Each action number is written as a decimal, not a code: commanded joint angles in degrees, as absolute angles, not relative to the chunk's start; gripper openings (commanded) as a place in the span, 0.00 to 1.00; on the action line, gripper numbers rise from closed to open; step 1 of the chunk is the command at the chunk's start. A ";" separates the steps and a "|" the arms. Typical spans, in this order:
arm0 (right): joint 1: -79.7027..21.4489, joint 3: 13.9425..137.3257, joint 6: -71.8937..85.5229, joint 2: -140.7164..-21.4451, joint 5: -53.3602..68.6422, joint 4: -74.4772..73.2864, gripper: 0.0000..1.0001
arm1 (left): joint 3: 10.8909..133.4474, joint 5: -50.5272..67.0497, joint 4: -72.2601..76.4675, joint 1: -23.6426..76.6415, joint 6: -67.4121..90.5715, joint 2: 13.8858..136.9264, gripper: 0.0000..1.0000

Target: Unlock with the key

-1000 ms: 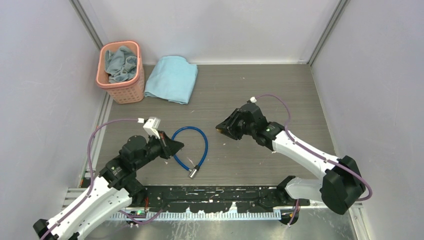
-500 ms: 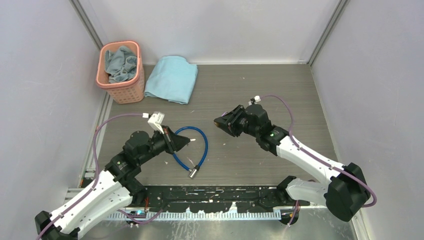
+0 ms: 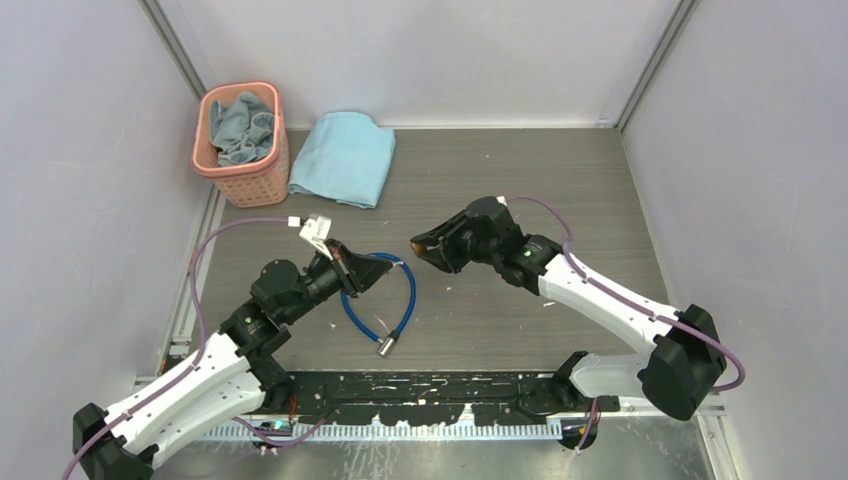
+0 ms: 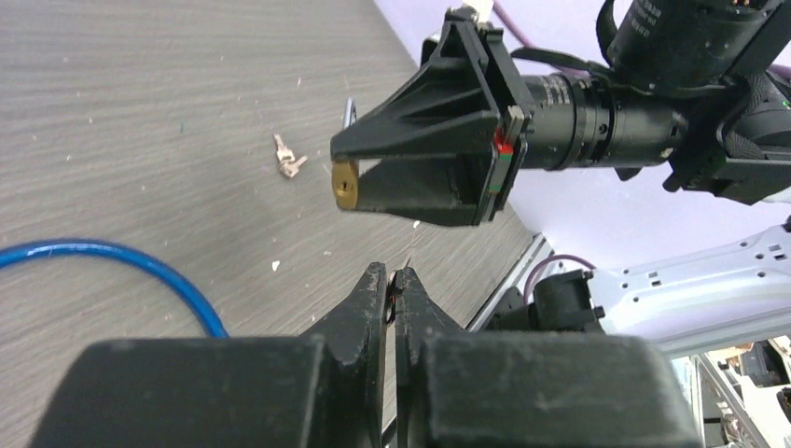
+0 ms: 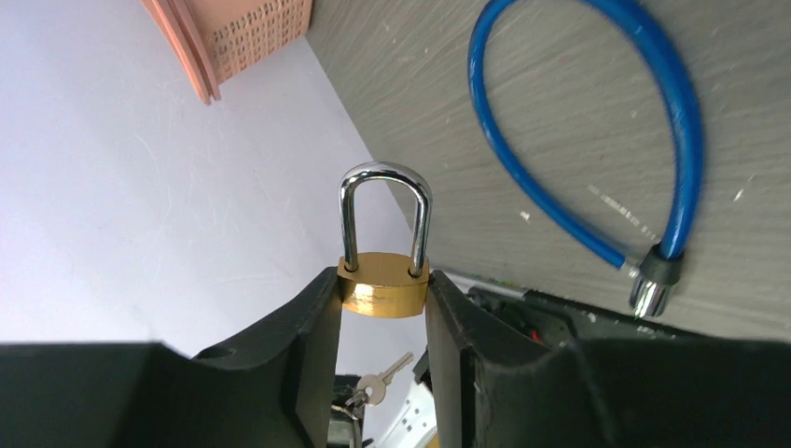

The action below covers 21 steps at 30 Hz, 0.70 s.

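Your left hand (image 4: 393,285) is pressed together, apparently on the bow of the tiny silvery key (image 5: 378,381). Just beyond, not touching it, your right hand (image 5: 381,282) pinches the brass padlock (image 4: 346,185). The blue cable (image 3: 411,290) lies looped on the bench (image 3: 500,160) nearby.

basket (image 3: 240,175) at table (image 3: 560,180) far left corner, cloth (image 3: 243,125) in it; towel (image 3: 345,158) just right of basket, by far edge; cable (image 3: 405,300) left of table centre, its metal end (image 3: 388,345) toward near edge; left gripper (image 3: 378,270) above cable's far side, key (image 5: 381,377) pinched in its tips; right gripper (image 3: 420,247) just right of it, apart, padlock (image 5: 383,287) clamped between its fingers, shackle poking past the fingertips
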<state>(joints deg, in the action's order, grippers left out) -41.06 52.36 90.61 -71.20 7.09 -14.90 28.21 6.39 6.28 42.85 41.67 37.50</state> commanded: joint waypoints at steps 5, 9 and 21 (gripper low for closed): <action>-48.28 55.53 105.57 -69.02 -5.57 -19.90 0.01 | 27.29 -3.02 15.42 45.29 40.80 36.24 0.00; -49.68 54.83 110.03 -67.93 -8.57 -19.04 0.01 | 25.63 -4.57 16.81 45.87 40.72 34.53 0.00; -52.14 55.11 112.49 -66.53 -13.36 -18.07 0.01 | 24.45 -5.10 20.06 46.37 41.51 36.47 0.00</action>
<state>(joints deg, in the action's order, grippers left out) -51.42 54.35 110.56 -68.66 -9.69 -20.86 24.56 -4.03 13.98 45.78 41.56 34.98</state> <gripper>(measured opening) 0.413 0.037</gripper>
